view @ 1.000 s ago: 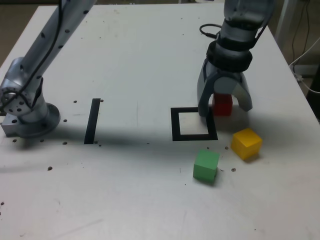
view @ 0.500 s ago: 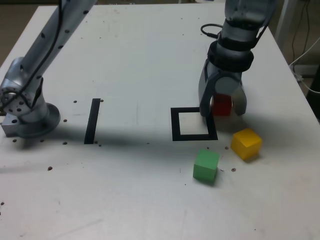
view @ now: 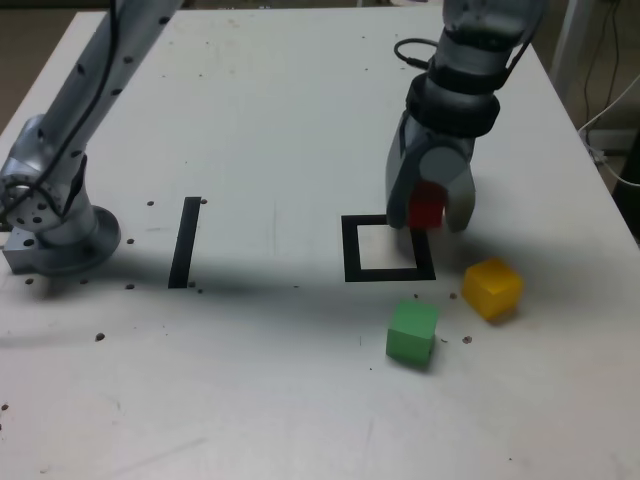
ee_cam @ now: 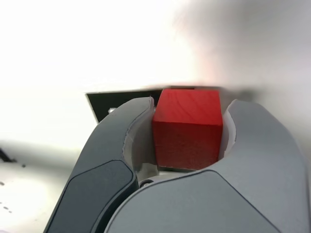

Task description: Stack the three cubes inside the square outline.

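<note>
My gripper [ee_cam: 188, 127] is clamped on the red cube [ee_cam: 187, 128], upper right in the exterior view. Yellow cube [view: 492, 289] and green cube [view: 412, 331] rest apart, lower right.

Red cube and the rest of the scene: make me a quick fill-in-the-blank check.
The end effector is closed on the ____ cube.
In the exterior view, the green cube lies to the ____ of the yellow cube.
The tape outline is coloured ____.

Missing words: red; left; black
</note>
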Tool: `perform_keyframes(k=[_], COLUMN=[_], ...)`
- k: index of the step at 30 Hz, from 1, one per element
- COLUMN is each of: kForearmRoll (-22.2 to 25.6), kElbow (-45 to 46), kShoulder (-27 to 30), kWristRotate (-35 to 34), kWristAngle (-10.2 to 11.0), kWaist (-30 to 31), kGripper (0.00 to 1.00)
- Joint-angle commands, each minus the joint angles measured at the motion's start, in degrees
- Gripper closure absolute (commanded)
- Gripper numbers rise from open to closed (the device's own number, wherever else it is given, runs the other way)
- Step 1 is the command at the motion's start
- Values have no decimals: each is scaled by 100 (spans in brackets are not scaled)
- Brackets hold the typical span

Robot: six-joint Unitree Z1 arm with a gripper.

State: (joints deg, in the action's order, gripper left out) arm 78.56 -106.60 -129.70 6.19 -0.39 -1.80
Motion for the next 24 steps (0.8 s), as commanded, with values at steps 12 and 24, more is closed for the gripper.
perform_keyframes(k=[12, 24], kForearmRoll=[-73, -786], kElbow=[708, 1550], kShoulder=[547, 777], kWristRotate=[-135, -161], kWristAngle=[-237, -377], kWaist=[149, 231], kGripper=[72, 72])
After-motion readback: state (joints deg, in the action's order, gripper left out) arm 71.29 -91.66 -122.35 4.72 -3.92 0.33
